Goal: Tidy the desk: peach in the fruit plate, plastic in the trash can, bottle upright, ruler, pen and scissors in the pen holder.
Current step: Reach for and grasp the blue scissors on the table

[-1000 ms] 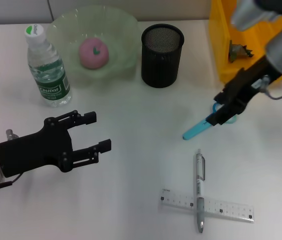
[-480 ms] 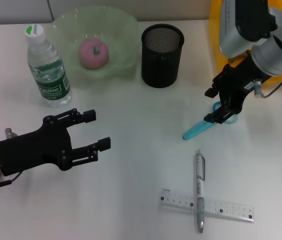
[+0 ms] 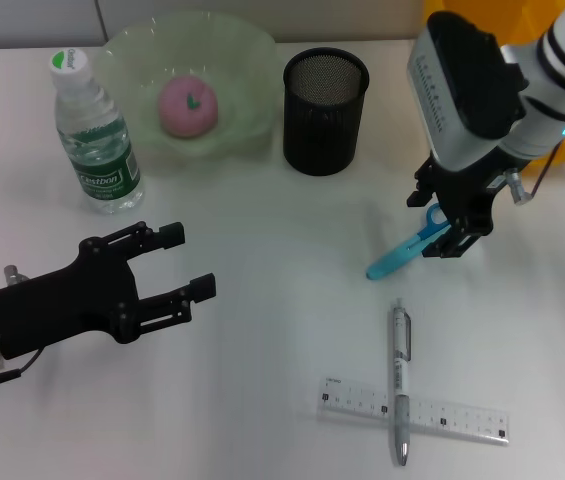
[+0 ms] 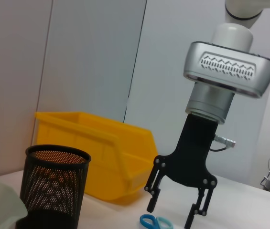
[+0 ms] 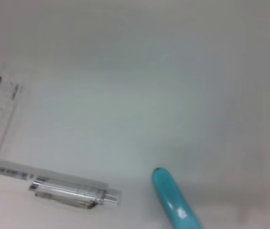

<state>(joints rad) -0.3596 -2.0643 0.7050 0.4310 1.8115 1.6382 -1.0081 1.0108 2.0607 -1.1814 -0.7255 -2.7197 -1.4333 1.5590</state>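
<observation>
Over the last second my right end effector [image 3: 450, 222] has swung from a slanted reach to a near-vertical stance directly over the handle end of the scissors [image 3: 404, 253]. Its fingers are spread and straddle the blue handle loops; the left wrist view confirms both tips are just above the tabletop [image 3: 262, 400] with the loops [image 4: 156, 222] between them, nothing gripped yet. The scissors have not moved across the three head views: closed, lying flat, blade end pointing toward the middle of the tabletop.

Left end effector [image 3: 167, 268]: fingers apart, empty, hovering low over the near-left tabletop, shifted only slightly. I class it as idle.

Status of other items:
- Peach [image 3: 188, 106] already in the fruit plate [image 3: 247, 60].
- Bottle [image 3: 92, 130] upright beside the plate.
- Pen [image 3: 400, 380] lying across the ruler [image 3: 462, 418], touching it, near the front edge; both outstanding.
- Pen holder [image 3: 325, 97] looks empty, as far as its mesh lets me see.
- Yellow bin [image 4: 101, 150] stands behind the right arm.

Assessment: the realignment indicates the scissors pick is imminent. Closing on the looped handles is the next requirement. Risk: a thin flat object may slip or pivot on lift.
</observation>
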